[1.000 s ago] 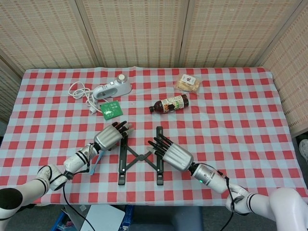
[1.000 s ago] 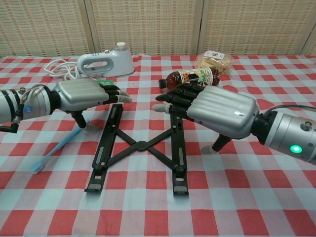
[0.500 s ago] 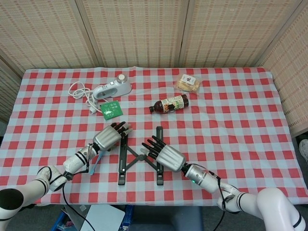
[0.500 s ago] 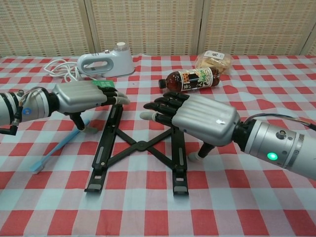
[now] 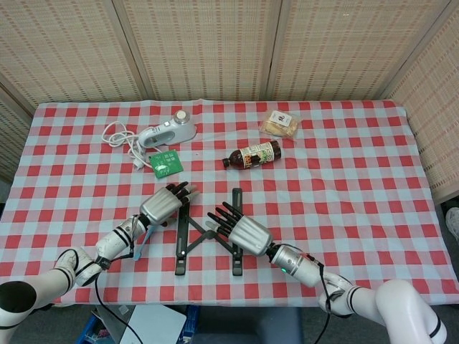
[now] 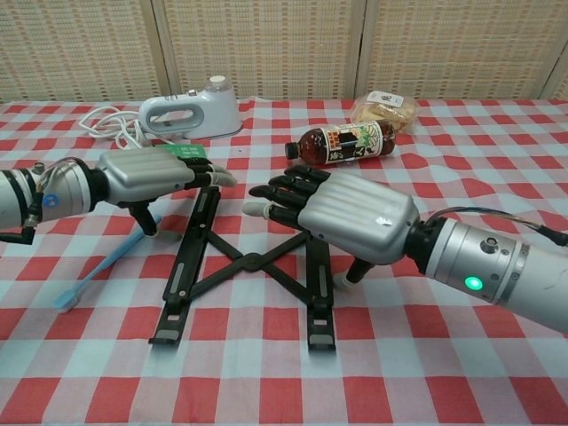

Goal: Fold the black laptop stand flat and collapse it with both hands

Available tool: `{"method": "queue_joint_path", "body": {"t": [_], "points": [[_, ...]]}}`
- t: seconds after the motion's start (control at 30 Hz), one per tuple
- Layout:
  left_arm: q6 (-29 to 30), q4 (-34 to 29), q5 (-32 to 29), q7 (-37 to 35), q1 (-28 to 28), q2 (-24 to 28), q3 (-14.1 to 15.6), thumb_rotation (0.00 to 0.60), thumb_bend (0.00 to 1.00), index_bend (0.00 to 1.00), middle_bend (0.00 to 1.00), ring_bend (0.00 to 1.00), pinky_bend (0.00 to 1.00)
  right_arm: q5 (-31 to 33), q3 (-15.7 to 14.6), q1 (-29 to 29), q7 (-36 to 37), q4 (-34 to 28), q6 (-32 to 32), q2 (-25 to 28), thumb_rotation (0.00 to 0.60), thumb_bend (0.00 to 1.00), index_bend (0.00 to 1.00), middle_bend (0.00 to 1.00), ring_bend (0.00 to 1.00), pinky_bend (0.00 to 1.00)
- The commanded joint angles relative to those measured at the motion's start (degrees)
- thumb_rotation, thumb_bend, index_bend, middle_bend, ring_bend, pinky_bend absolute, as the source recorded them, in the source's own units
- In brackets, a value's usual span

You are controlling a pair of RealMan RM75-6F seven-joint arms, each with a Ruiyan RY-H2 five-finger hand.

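I see laptop stand [image 5: 208,236] spread open on counter [image 5: 358,186]; left hand [image 5: 163,204], right hand [image 5: 240,229] over its rails, fingers [image 6: 275,191] spread, holding nothing.

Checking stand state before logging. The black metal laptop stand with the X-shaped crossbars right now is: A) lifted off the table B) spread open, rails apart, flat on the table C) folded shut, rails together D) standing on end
B: the black laptop stand lies on the checked cloth, its two rails apart and its crossbars still forming an X.
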Motion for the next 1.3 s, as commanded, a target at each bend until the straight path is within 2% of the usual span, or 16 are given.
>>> {"method": "queue_joint_path", "body": {"t": [0.03,0.73,1.0,1.3], "points": [[0.0,-0.1,0.03,-0.21,-0.1,-0.05,0.06,0.6,0.26,0.0,0.0,0.02,0.22,0.13,0.0,0.04,0.03,0.34,0.16,-0.27,0.6,0.0,0.0,0.0,0.0,0.0],[0.12,-2.01,-0.55,-1.98,-0.79,-0.14,-0.43,0.6,0.26,0.0,0.0,0.02,0.22,0.43,0.75,0.8,1.3,3.47,2.83,-3.42,0.6,0.0,0.0,0.0,0.0,0.0],[-0.19,-4.17,-0.97,-2.14,-1.4,0.12,-1.04,0.6,0.26,0.0,0.0,0.02,0.22,0.37,1.58,0.93,2.64,6.62,5.78,-6.37,0.6,0.0,0.0,0.0,0.0,0.0],[-0.72,-6.93,-1.47,-1.34,-2.28,0.48,-1.86,0.6,0.26,0.0,0.0,0.02,0.22,0.6,1.7,1.43,2.87,7.38,6.07,-7.71,0.6,0.0,0.0,0.0,0.0,0.0]]}}
